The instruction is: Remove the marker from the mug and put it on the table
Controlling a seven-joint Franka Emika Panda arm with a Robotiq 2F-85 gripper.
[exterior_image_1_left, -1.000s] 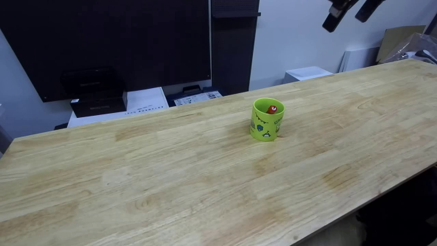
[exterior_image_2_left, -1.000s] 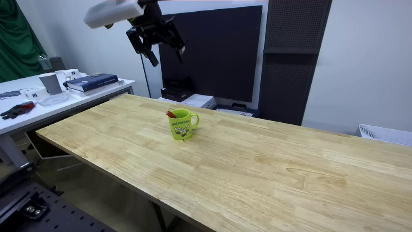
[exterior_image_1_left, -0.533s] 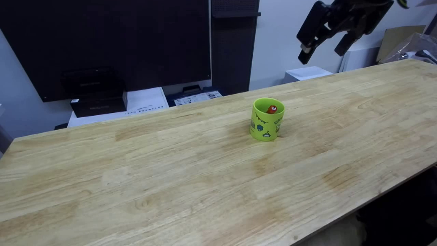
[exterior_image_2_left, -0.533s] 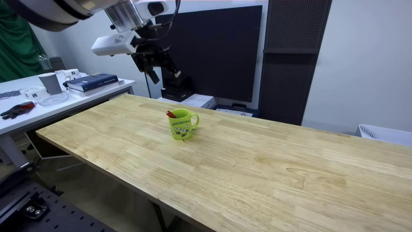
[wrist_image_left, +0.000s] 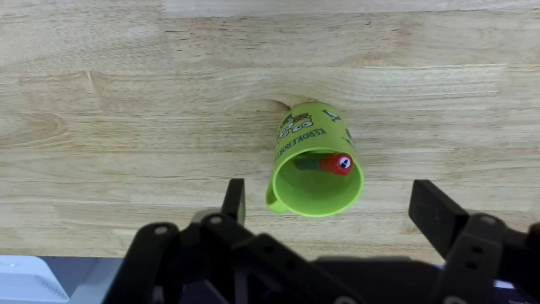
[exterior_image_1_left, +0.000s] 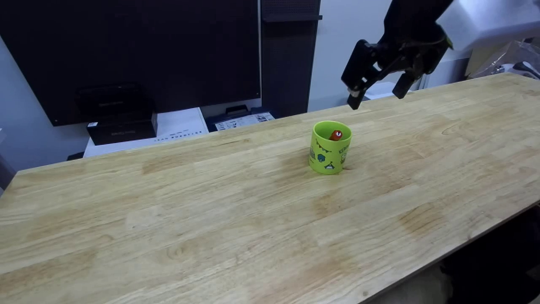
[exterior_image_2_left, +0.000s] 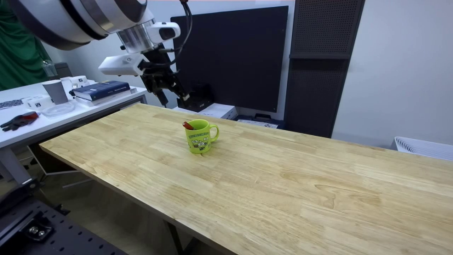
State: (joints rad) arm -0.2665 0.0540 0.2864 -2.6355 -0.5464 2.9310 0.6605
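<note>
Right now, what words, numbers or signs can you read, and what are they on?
"KEROKERO": on the green mug; I can't read the rest.
"LEAN ROBOT": on the white box; its last letters are blurred.
Too small or blurred to read: the print on the black box, blue book and printed sheet, and the mark on the marker.
</note>
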